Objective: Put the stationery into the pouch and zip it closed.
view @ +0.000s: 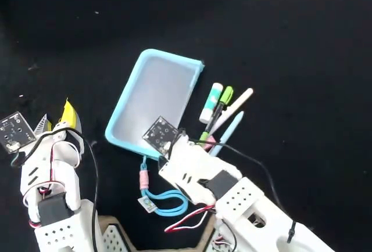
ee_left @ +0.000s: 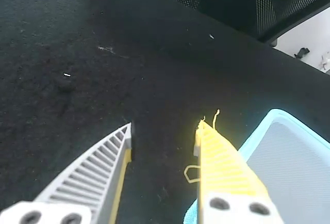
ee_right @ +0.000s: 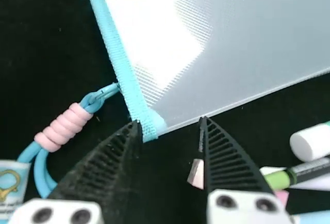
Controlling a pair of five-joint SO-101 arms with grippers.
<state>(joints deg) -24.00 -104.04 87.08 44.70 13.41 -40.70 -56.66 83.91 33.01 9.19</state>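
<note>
Tabletop (view: 290, 60) bears pouch (view: 157, 92) beside pens (view: 224, 115); left end effector (ee_left: 164, 126) and right end effector (ee_right: 168, 123) gape.

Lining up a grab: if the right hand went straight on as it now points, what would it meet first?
Probably the blue-trimmed corner of the pouch, just ahead of the open right hand; depth is unclear.

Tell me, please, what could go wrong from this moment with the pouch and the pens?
The right gripper stands open at one corner of the pouch, next to the beaded strap. Closing there may pinch only the edge tape and slip off. The left gripper is open beside the pouch, so nothing pins it; a pull may drag it into the pens, which lie close together and could roll.
</note>
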